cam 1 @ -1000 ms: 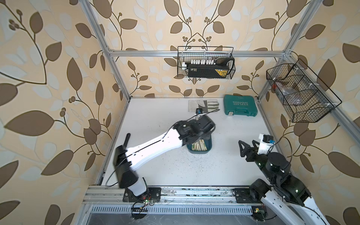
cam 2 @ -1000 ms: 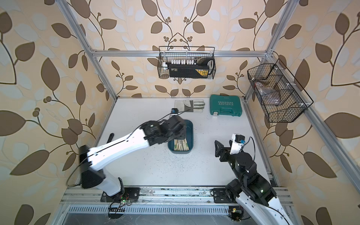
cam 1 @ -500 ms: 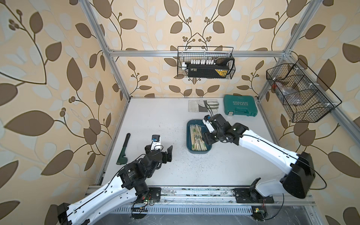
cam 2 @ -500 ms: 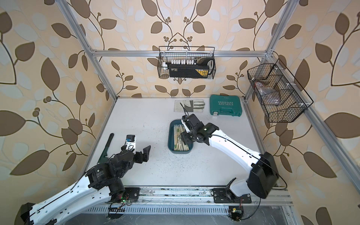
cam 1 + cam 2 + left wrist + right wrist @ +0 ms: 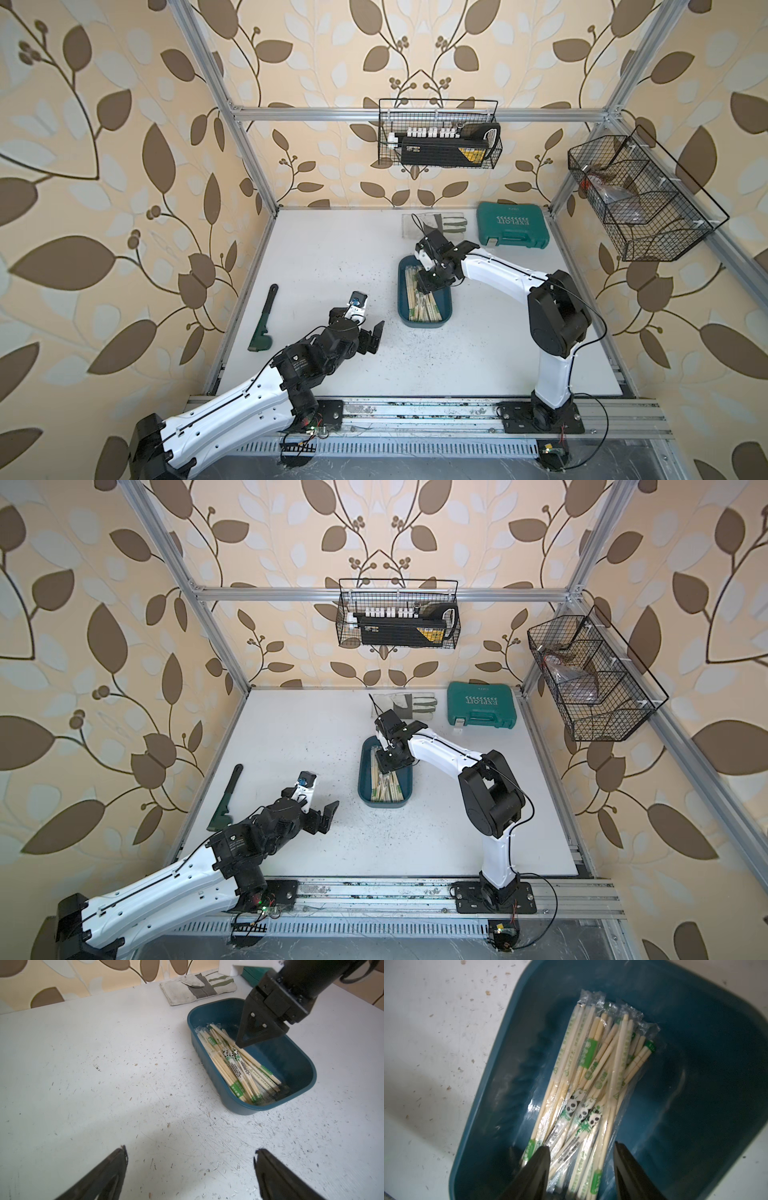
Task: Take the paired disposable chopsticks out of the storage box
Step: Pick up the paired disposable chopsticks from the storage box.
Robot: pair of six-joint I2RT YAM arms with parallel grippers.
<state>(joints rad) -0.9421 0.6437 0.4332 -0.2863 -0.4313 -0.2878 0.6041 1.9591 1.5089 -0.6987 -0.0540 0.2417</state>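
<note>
Item: paired disposable chopsticks (image 5: 591, 1076), sleeved, heaped inside the storage box (image 5: 445, 305).
My right pincer (image 5: 580, 1145): down in that box, fingers (image 5: 533, 1174) either side of the heap; clenched or not, I cannot tell.
My left pincer (image 5: 190, 1148): released wide, over the table (image 5: 104, 1064), well apart from the box.

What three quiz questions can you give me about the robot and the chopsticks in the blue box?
1. True or false: the left pincer is open and holds nothing.
2. What is reaching down into the storage box? A the wrench, B the right pincer, C the glove.
3. Which animal is printed on some sleeves of the paired disposable chopsticks?
Key: 1 true; 2 B; 3 panda.
</note>
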